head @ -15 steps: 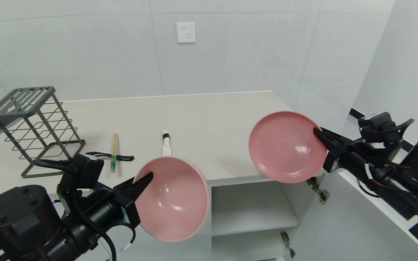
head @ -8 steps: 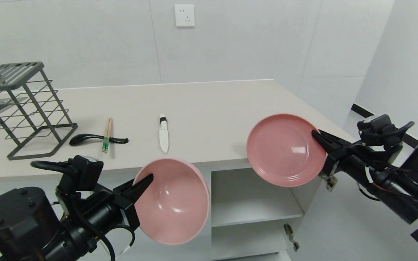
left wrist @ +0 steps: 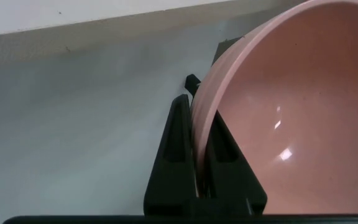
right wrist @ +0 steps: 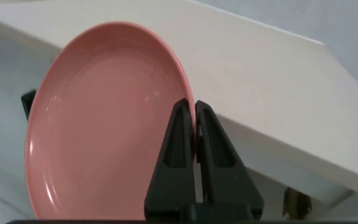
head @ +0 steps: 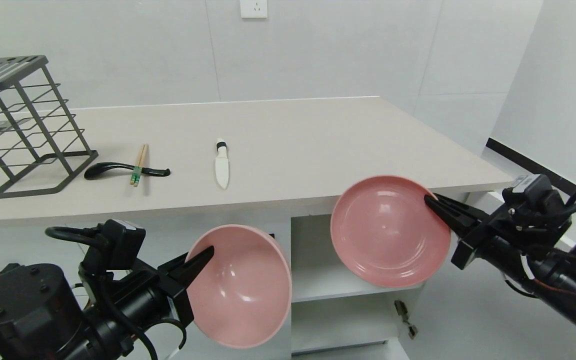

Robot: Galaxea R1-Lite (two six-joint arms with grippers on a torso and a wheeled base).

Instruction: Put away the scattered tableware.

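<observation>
The head view has shifted, and against the worktop [head: 318, 135] the pink plate [head: 383, 230] now hangs lower: a second ago it overlapped the worktop's front right corner, now it sits mostly below the front edge, before the open cabinet. The pink bowl [head: 248, 290] is held as before, below the front edge, left of the cabinet opening.

The right gripper [head: 430, 201] has its fingers pinching the plate's rim, one on each face, and the plate stands nearly on edge with its hollow side toward the camera. The left gripper [head: 207, 251] has its fingers clamped on the bowl's rim, the bowl tipped on its side with its inside showing. Bowl and plate are apart, with the cabinet's upper shelf [head: 318, 287] behind the gap between them.

On the worktop a white knife [head: 222, 165] lies near the middle. Toward the left end, chopsticks [head: 138, 159] lie across a black spoon [head: 103, 169], just beside a dark wire rack [head: 18, 120].
</observation>
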